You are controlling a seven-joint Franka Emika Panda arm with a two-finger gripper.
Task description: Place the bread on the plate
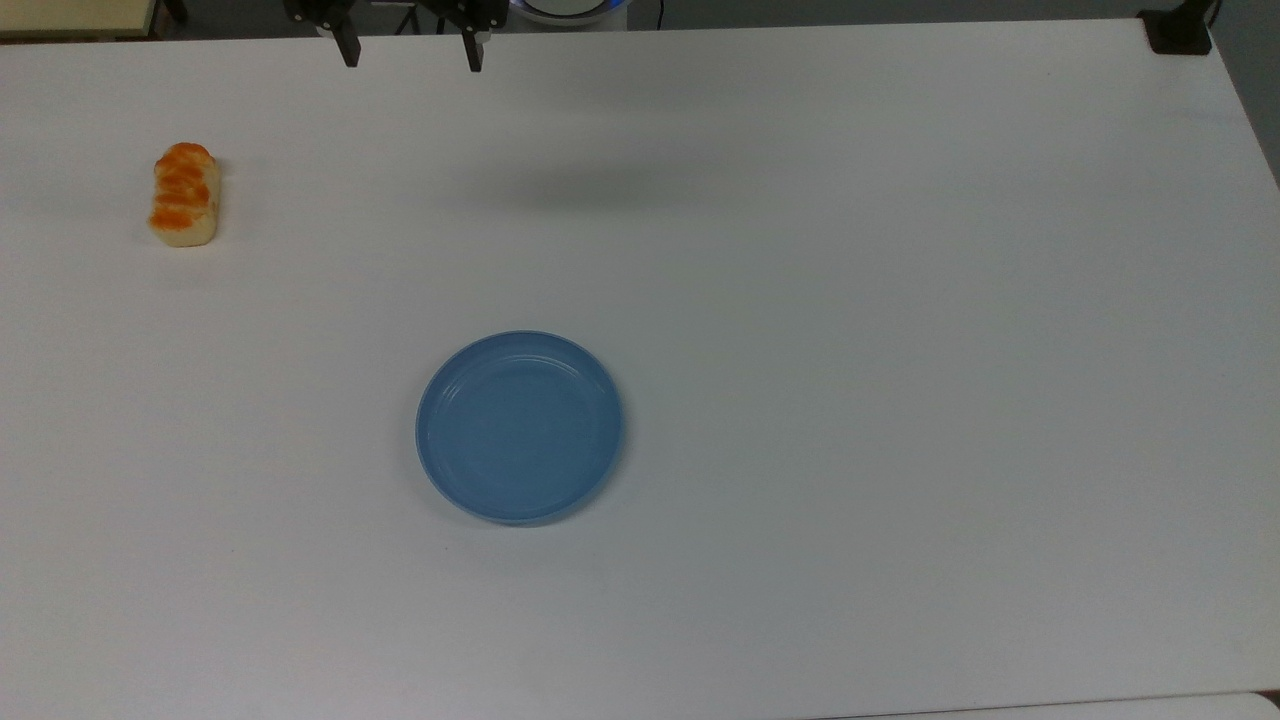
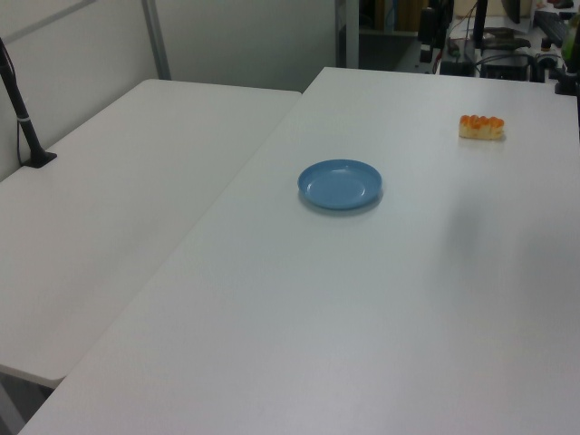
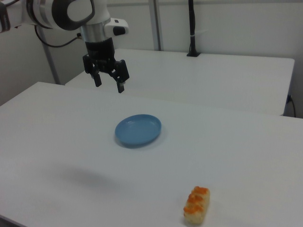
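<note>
Bread (image 3: pixel 197 206) lies nearest in the right view, on the bare white table (image 3: pixel 57 142), well apart from everything else; its orange-brown top faces up and nothing touches it. Its long axis runs toward and away from the right view's camera. In the top view the same loaf (image 1: pixel 185 194) sits toward the top view's left, long axis running up and down the frame, nearly square to the table's far edge.

Further back in the right view sits the plate (image 3: pixel 138 130), blue and with nothing on it, well apart from the bread; in the top view it rests near the table's middle (image 1: pixel 520 428).

The gripper (image 3: pixel 109 82) hangs high above the table on the right view camera's side of the plate, fingers spread wide with nothing between them, pointing straight down. In the top view it shows at the upper edge (image 1: pixel 411 55), well away from the loaf.

My judgement: no part of the task is done yet. Reaching the bread, closing across its short width, lifting, carrying and setting it on the plate all remain.
</note>
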